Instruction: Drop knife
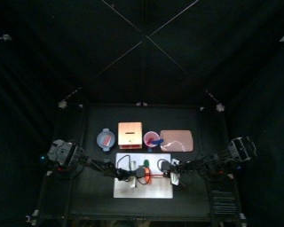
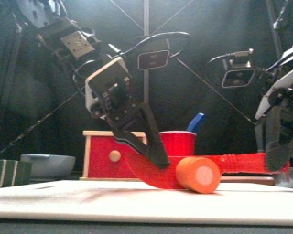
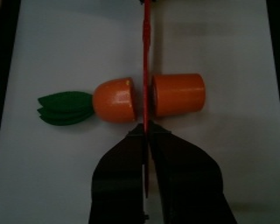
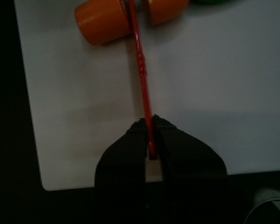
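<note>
Left wrist view, knife blade held inside left claw

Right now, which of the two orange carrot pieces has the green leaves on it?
The rounded carrot half on one side of the knife carries the green leaves. The other piece, across the blade, is a plain flat-ended stub with no leaves.

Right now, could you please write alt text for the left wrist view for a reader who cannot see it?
The left tool holds a thin red knife on edge in the gap between the two halves of an orange toy carrot with green leaves, lying on a white board.
</note>
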You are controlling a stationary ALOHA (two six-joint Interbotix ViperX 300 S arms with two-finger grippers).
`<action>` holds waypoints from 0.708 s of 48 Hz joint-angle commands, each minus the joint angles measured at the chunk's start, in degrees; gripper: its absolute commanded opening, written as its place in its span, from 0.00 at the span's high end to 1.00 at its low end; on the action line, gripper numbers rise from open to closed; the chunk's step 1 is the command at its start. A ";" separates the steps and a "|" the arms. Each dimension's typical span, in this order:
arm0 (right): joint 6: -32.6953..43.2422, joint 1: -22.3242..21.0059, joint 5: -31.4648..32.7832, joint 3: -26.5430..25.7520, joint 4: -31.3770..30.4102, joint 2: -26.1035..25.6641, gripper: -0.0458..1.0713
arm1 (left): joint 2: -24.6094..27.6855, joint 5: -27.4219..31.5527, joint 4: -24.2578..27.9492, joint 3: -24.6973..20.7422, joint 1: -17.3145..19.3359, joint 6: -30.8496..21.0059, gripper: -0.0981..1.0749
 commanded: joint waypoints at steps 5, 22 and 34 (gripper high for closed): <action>0.18 0.62 4.13 -0.97 -1.23 -5.98 0.72 | -3.69 3.43 -0.18 0.62 0.18 0.09 0.56; 0.18 0.18 10.28 -0.97 -4.75 -16.79 0.72 | -9.76 12.48 5.45 -0.53 0.35 0.18 0.55; 0.09 0.09 14.68 -1.23 -5.45 -20.65 0.72 | -9.58 16.61 9.93 -3.60 0.62 0.18 0.49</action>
